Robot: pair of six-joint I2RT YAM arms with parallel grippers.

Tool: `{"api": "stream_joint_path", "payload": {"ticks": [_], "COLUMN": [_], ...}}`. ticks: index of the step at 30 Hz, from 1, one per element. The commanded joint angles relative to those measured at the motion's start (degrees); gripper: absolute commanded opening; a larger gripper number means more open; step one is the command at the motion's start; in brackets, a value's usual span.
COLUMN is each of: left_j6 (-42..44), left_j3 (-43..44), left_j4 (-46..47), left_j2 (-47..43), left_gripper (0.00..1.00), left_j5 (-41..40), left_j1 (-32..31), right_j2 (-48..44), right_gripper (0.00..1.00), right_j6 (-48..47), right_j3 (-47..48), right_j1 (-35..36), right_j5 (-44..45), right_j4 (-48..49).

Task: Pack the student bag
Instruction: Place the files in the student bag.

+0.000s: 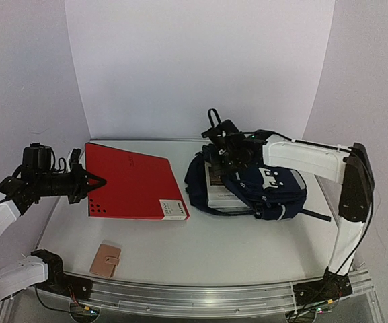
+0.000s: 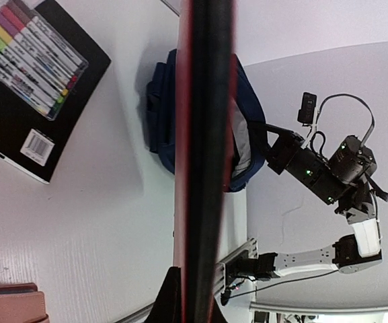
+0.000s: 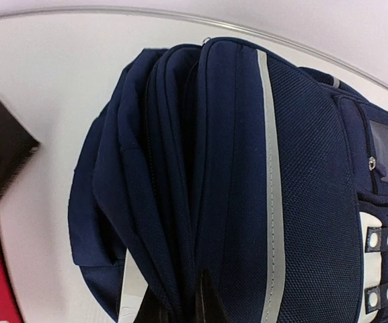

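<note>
The student bag (image 1: 267,192), dark navy with light-grey stripes, lies on its side at the right of the table, its opening facing left, with a white flat item (image 1: 224,195) inside. My right gripper (image 1: 222,155) is shut on a fold of the bag's fabric (image 3: 180,256) at the upper edge of the opening. My left gripper (image 1: 94,182) is shut on the left edge of a red folder (image 1: 136,180) and holds it tilted above the table, left of the bag. In the left wrist view the folder (image 2: 204,134) shows edge-on, pointing at the bag (image 2: 247,128).
Under the folder lie a black notebook (image 2: 19,128) and a clear pack of coloured markers (image 2: 32,57). A small tan case (image 1: 105,260) lies near the front edge. White walls enclose the table at the back and sides.
</note>
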Motion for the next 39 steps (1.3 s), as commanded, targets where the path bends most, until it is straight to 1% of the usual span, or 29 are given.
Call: {"api": "stream_joint_path", "payload": {"ticks": [1, 4, 6, 11, 14, 19, 25, 29, 32, 34, 37, 39], "left_j6": [-5.40, -12.70, -15.42, -19.53, -20.34, -21.56, -22.18, -22.45, -22.41, -21.14, -17.58, -15.87], "left_j3": [2.46, 0.47, 0.00, -1.25, -1.59, -3.74, -4.81, -4.22, -4.04, -3.59, -2.15, -1.28], "left_j4": [12.74, 21.17, 23.20, 24.67, 22.74, 22.09, 25.06, 28.94, 33.17, 34.64, 34.76, 34.75], "left_j2": [0.81, 1.13, 1.49, 0.75, 0.81, 1.66, 4.52, 8.24, 11.06, 12.47, 13.40, 14.29], "left_gripper": [0.00, 0.00, 0.00, 0.00, 0.00, 0.00, 0.00, 0.00, 0.00, 0.00, 0.00, 0.00], "left_j5": [11.86, 15.35, 15.59, 15.29, 14.88, 15.63, 13.36, 10.38, 5.82, 2.73, -3.19, -5.67], "left_j1": [0.15, 0.12, 0.04, -0.29, -0.54, -1.54, -4.50, -8.16, -10.84, -11.50, -11.62, -11.65], "right_j2": [-10.90, -13.24, -14.43, -15.39, -15.09, -14.61, -14.23, -14.02, -14.06, -14.23, -14.86, -15.23], "right_gripper": [0.00, 0.00, 0.00, 0.00, 0.00, 0.00, 0.00, 0.00, 0.00, 0.00, 0.00, 0.00], "right_j6": [0.89, 2.62, 3.86, 5.43, 5.90, 6.67, 6.74, 6.82, 6.64, 6.61, 7.06, 7.47], "right_j3": [-1.59, -3.32, -4.32, -4.76, -4.20, -2.64, -1.46, -1.23, -1.27, -1.50, -1.90, -1.93], "right_j1": [1.25, 1.26, 1.34, 1.51, 1.67, 1.73, 2.25, 2.84, 3.80, 4.61, 5.79, 6.64], "right_j5": [-11.94, -13.25, -13.03, -12.07, -11.43, -10.64, -11.87, -12.32, -12.09, -11.49, -10.95, -10.82], "right_j4": [8.87, 9.91, 11.04, 12.81, 13.38, 14.37, 15.34, 15.46, 15.45, 15.45, 15.45, 15.45]}}
